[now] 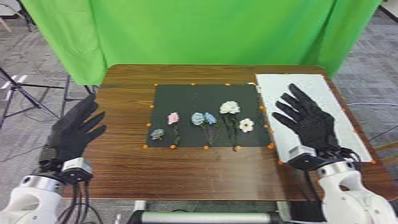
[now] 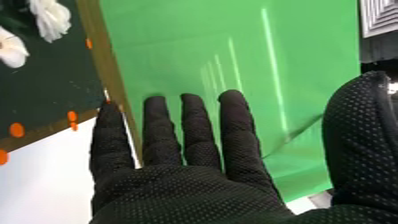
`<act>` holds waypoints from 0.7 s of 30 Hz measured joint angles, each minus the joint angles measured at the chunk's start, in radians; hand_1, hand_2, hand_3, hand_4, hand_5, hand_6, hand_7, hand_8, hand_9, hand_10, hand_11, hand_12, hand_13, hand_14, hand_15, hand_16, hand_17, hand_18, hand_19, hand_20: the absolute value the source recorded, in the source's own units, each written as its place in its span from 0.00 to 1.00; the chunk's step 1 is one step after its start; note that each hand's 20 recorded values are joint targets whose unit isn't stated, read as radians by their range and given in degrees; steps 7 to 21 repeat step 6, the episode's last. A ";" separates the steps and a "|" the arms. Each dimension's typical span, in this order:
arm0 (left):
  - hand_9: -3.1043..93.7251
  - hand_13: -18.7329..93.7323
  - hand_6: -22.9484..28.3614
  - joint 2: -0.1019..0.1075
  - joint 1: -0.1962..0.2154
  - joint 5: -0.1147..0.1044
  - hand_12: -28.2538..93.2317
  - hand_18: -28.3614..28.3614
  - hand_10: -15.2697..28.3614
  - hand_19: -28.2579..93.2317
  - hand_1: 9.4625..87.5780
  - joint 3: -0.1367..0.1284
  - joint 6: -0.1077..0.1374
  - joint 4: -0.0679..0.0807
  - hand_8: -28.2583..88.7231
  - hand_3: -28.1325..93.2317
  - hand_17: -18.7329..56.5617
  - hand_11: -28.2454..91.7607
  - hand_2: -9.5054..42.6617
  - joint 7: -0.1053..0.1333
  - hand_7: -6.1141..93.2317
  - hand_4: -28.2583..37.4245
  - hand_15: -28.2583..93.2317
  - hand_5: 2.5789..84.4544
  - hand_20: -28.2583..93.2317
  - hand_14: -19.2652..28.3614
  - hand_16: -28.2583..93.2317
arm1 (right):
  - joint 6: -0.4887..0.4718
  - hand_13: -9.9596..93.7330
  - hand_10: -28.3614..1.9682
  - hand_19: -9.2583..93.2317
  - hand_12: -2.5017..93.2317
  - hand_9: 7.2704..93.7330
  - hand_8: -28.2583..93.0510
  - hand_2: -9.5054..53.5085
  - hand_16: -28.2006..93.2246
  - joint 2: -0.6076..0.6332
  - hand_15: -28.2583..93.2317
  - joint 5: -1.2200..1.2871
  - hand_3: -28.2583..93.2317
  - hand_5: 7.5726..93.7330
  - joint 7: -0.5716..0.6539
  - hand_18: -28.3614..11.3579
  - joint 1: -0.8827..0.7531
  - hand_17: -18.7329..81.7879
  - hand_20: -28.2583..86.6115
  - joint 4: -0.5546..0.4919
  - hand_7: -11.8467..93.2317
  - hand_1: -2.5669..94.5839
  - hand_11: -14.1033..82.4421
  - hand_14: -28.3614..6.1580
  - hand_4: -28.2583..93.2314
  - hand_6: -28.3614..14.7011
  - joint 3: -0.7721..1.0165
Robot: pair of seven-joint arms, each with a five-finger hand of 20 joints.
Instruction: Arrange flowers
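In the head view, the right hand [image 1: 313,124] appears over the white sheet [image 1: 268,92], its fingers pointing to about eleven o'clock, straight, loosely spread and holding nothing; the small white flower [image 1: 246,125] lies near nine o'clock from its palm, with the tall white flower [image 1: 229,107] just past it; that tall one has its bloom at twelve and its stem running down towards six, so the coming move probably needs a sideways reach to nine and a grip across the stem; the right hand is clearly the nearer for both.

The left hand [image 1: 73,131] is at the left side of the dark mat [image 1: 213,94], out at nine o'clock beside the worktop [image 1: 182,175], with its fingers released too and empty; nearest to it are the small blue flower [image 1: 157,133] at the mat's eight o'clock and the pink flower [image 1: 173,118], whose stem also runs towards six; the pair of blue blooms [image 1: 204,119] sits between pink and white; the small white flower may get in the way of a low sweep towards the tall one, and the close stems could drag together.

In the right wrist view, the fingers stretch out straight, the thumb [image 2: 362,145] set apart from them with nothing pinched between; both white flowers lie on the mat, off the side away from the thumb; orange markers [image 2: 73,116] line the mat's edge, and the green curtain [image 2: 258,45] hangs beyond the worktop.
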 measured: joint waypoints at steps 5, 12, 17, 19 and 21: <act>0.22 0.31 0.46 -0.018 0.021 0.000 0.41 0.85 0.56 0.58 0.17 0.000 0.006 -0.012 0.17 0.80 0.11 0.31 0.15 0.004 0.24 0.00 0.41 0.24 0.31 0.67 0.29 | 0.026 0.37 0.46 0.53 0.32 0.30 0.15 0.11 0.49 -0.006 0.45 0.004 0.92 0.30 0.013 0.23 0.006 0.21 0.51 0.003 0.29 0.20 0.30 0.51 0.03 0.61 -0.019; 0.23 0.31 0.47 -0.020 0.024 0.000 0.40 0.85 0.57 0.59 0.18 0.001 0.008 -0.012 0.16 0.80 0.11 0.33 0.14 0.004 0.24 0.00 0.45 0.25 0.32 0.67 0.28 | 0.027 0.37 0.46 0.53 0.33 0.30 0.15 0.11 0.48 -0.008 0.47 0.002 0.93 0.30 0.015 0.23 0.006 0.21 0.51 0.003 0.30 0.20 0.31 0.50 0.03 0.62 -0.019; 0.23 0.31 0.47 -0.020 0.024 0.000 0.40 0.85 0.57 0.59 0.18 0.001 0.008 -0.012 0.16 0.80 0.11 0.33 0.14 0.004 0.24 0.00 0.45 0.25 0.32 0.67 0.28 | 0.027 0.37 0.46 0.53 0.33 0.30 0.15 0.11 0.48 -0.008 0.47 0.002 0.93 0.30 0.015 0.23 0.006 0.21 0.51 0.003 0.30 0.20 0.31 0.50 0.03 0.62 -0.019; 0.23 0.31 0.47 -0.020 0.024 0.000 0.40 0.85 0.57 0.59 0.18 0.001 0.008 -0.012 0.16 0.80 0.11 0.33 0.14 0.004 0.24 0.00 0.45 0.25 0.32 0.67 0.28 | 0.027 0.37 0.46 0.53 0.33 0.30 0.15 0.11 0.48 -0.008 0.47 0.002 0.93 0.30 0.015 0.23 0.006 0.21 0.51 0.003 0.30 0.20 0.31 0.50 0.03 0.62 -0.019; 0.23 0.31 0.47 -0.020 0.024 0.000 0.40 0.85 0.57 0.59 0.18 0.001 0.008 -0.012 0.16 0.80 0.11 0.33 0.14 0.004 0.24 0.00 0.45 0.25 0.32 0.67 0.28 | 0.027 0.37 0.46 0.53 0.33 0.30 0.15 0.11 0.48 -0.008 0.47 0.002 0.93 0.30 0.015 0.23 0.006 0.21 0.51 0.003 0.30 0.20 0.31 0.50 0.03 0.62 -0.019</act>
